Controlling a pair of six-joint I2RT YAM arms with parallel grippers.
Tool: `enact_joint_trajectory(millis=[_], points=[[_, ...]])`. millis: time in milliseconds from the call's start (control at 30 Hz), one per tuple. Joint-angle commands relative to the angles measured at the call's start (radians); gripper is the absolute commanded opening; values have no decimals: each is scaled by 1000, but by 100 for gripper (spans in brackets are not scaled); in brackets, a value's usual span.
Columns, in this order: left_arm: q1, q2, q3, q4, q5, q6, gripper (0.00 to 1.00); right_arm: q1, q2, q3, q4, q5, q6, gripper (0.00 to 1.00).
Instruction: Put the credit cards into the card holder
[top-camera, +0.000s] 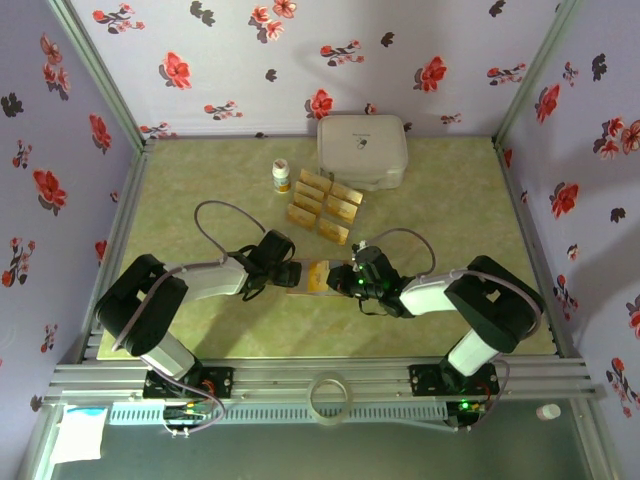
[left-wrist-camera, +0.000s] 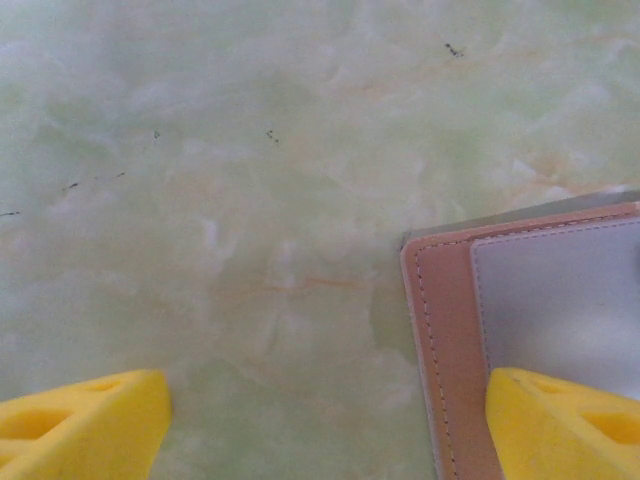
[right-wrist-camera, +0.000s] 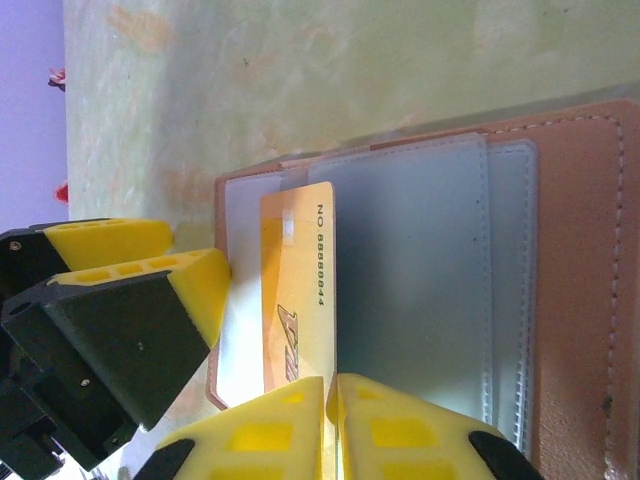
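Pinching a gold credit card (right-wrist-camera: 295, 300) with the right gripper (right-wrist-camera: 325, 400) over the open card holder (right-wrist-camera: 570, 250), you are holding the left gripper (left-wrist-camera: 325, 400) with jaws spread.

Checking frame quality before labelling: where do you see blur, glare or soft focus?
Top external: even light, faint shadows, the loose credit cards small but distinct. Left wrist: yellow fingers blurred at close range, card holder stitching fairly crisp. Right wrist: credit card digits legible, with a pale patch, perhaps glare, near its upper end.
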Motion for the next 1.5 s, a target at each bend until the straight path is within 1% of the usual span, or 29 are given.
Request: enact_joint_trajectory(millis=[0, 467, 600, 967, 1033, 1100, 1200, 1467], points=[[14, 61, -46, -14, 43, -1, 83, 4, 23, -9, 32, -5, 12, 11], [14, 63, -45, -13, 45, -1, 83, 3, 70, 0, 74, -13, 26, 8], [14, 64, -45, -14, 46, -2, 83, 3, 79, 6, 86, -25, 31, 6], [14, 72, -43, -11, 47, -1, 83, 4, 115, -6, 202, -55, 61, 4], [14, 73, -42, -11, 47, -2, 83, 2, 127, -5, 217, -62, 66, 5], [14, 73, -42, -10, 47, -2, 83, 3, 138, -4, 229, -66, 72, 12], [14, 73, -43, -12, 48, 0, 83, 3, 153, -3, 248, -71, 79, 15], [14, 78, -41, -10, 50, -2, 83, 4, 174, 11, 261, -84, 85, 16]])
